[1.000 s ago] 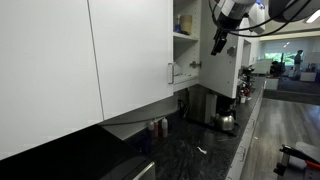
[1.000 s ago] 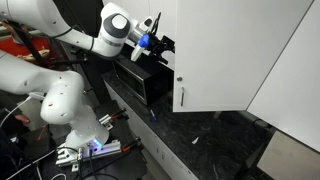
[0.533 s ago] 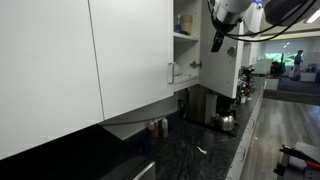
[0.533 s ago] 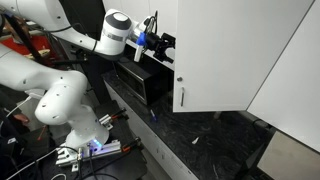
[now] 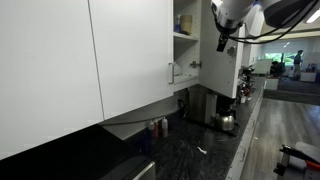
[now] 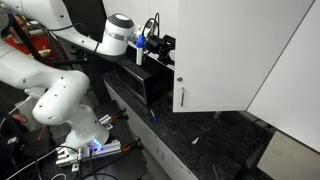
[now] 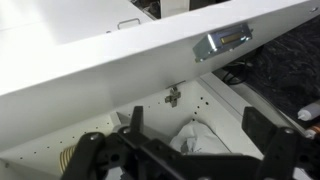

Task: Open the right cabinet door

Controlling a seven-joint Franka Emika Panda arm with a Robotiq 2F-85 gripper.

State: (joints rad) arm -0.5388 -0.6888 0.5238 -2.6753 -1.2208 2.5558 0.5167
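Observation:
The right cabinet door (image 6: pixel 215 50) is plain white with a short silver bar handle (image 6: pixel 181 97) at its lower corner. It stands swung out from the cabinet; in an exterior view its inner side (image 5: pixel 215 70) shows beside the open shelves (image 5: pixel 185 25). My gripper (image 5: pixel 222 40) is open and empty, level with the door's upper part and just off its handle-side edge (image 6: pixel 160 47). In the wrist view the gripper (image 7: pixel 193 115) faces the cabinet's inside, with the handle (image 7: pixel 225 42) above it. The matching left door (image 5: pixel 130 50) is shut.
A dark countertop (image 5: pixel 190 150) runs below the cabinets, with a metal kettle (image 5: pixel 226 122) and small bottles (image 5: pixel 158 127). A black appliance (image 6: pixel 145 80) sits under my arm. A white crumpled cloth (image 7: pixel 195 138) and a hinge plate (image 7: pixel 174 96) lie inside the cabinet.
My gripper has shifted slightly up and toward the door's edge. The door has not visibly moved.

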